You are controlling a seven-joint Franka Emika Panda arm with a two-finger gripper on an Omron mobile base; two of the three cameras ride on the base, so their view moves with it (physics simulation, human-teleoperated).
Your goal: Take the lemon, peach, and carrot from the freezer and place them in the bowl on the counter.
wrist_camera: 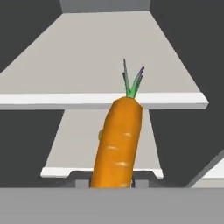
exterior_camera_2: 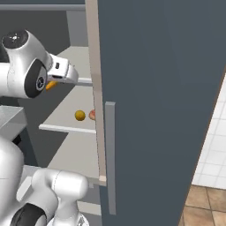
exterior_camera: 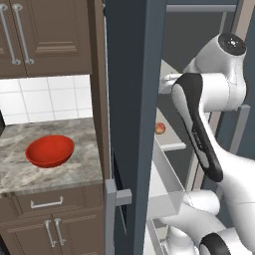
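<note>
In the hand view the end effector [wrist_camera: 111, 183] is clamped on the carrot [wrist_camera: 117, 142], whose green top points away towards the freezer [exterior_camera_2: 159, 88] shelves; in the right base view the lemon [exterior_camera_2: 80, 115] and peach [exterior_camera_2: 92, 115] lie side by side on a lower shelf [exterior_camera_2: 66, 119]. Off to the left, the red bowl [exterior_camera: 50, 151] sits on the tabletop [exterior_camera: 60, 172].

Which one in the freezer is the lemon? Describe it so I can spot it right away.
Look inside the open freezer, at the grey shelf below the hand with the carrot. Near that shelf's front edge sit two small round fruits side by side. The lemon is the plain yellow one, left of the pinkish-red peach that is half hidden by the door edge.
</note>
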